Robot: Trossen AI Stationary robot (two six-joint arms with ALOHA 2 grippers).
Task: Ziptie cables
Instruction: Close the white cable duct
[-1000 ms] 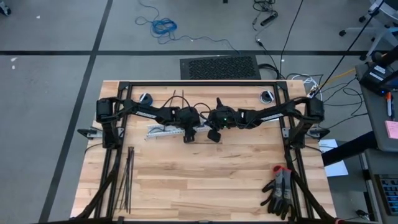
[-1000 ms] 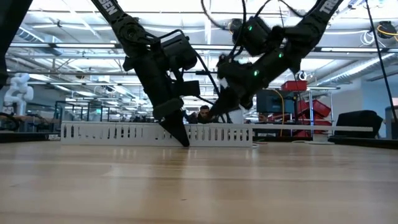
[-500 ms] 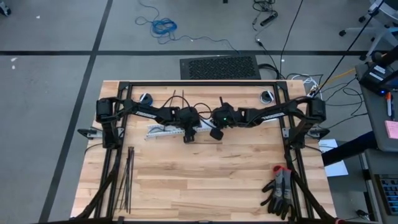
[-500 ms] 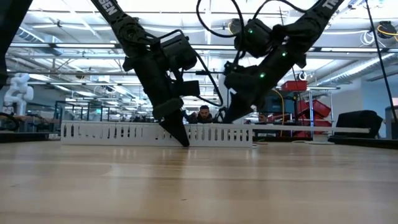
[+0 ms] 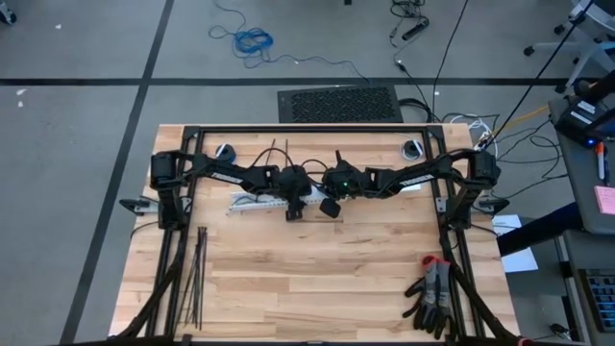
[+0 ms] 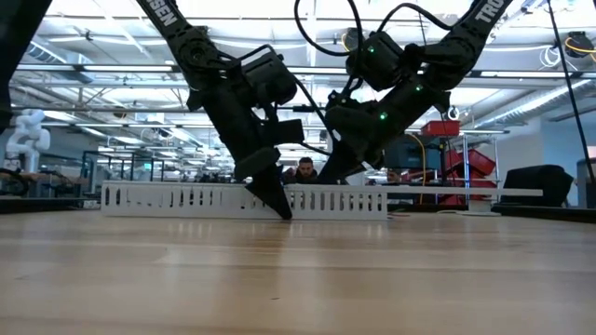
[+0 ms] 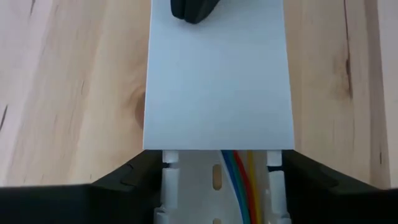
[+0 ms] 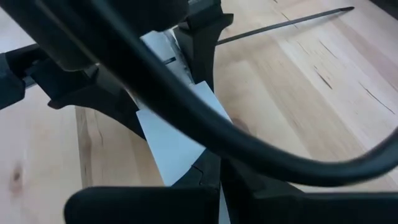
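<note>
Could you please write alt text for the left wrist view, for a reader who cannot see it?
The left gripper straddles a white slotted channel lying on the wooden table, one dark finger on each side. Coloured wires run inside the channel's uncovered part, and a dark fingertip touches its flat cover farther along.

High camera looks straight down, far off, over the whole pale wooden table [image 5: 317,279]. Low camera sits at tabletop level, facing the room. Left wrist camera hovers close over the white slotted plastic channel [image 7: 217,93]; right wrist camera, equally close, shares that channel [image 8: 177,146] with it.
</note>
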